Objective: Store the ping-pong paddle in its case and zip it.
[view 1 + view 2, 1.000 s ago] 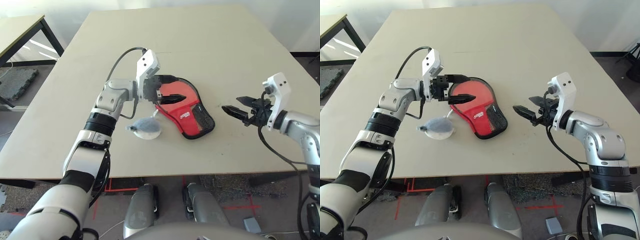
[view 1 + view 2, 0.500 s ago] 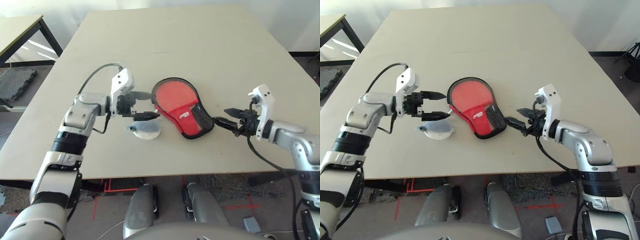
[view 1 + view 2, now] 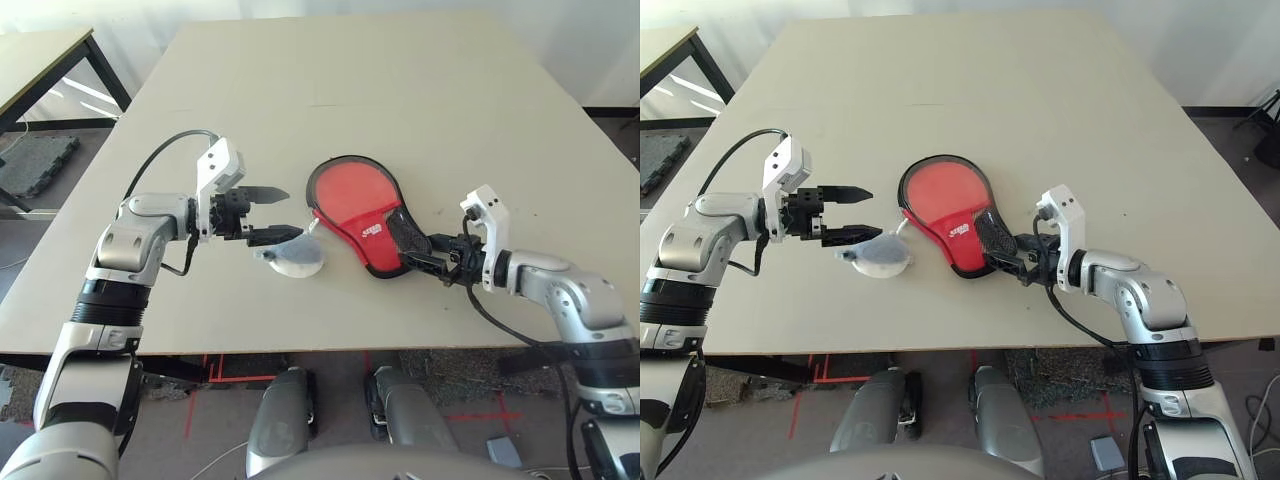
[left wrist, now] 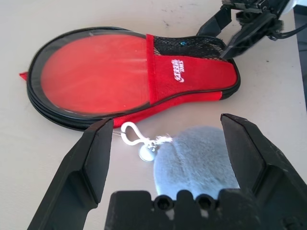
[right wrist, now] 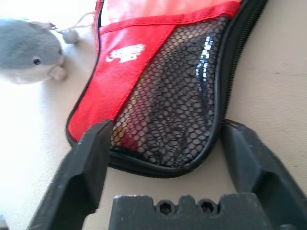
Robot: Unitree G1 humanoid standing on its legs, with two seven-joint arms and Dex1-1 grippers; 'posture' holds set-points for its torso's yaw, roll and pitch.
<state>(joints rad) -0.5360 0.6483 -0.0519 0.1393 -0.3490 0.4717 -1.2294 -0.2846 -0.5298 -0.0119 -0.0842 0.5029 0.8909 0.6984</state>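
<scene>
Your red case (image 3: 363,213) flat on the table (image 3: 420,90), right end effector (image 3: 423,258) wide astride its 4 o'clock mesh end, left end effector (image 3: 275,213) wide above the grey plush (image 3: 291,258) at 9 o'clock

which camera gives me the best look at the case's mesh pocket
The right wrist view: the mesh pocket lies close between that gripper's fingers. The eye views show it small at the case's narrow end; the left wrist view shows it far off.

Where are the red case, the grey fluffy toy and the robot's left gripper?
case (image 3: 350,195): left eye view, red round face.
grey fluffy toy (image 3: 293,261): left eye view, body.
left gripper (image 3: 273,212): left eye view, between fingertips.
</scene>
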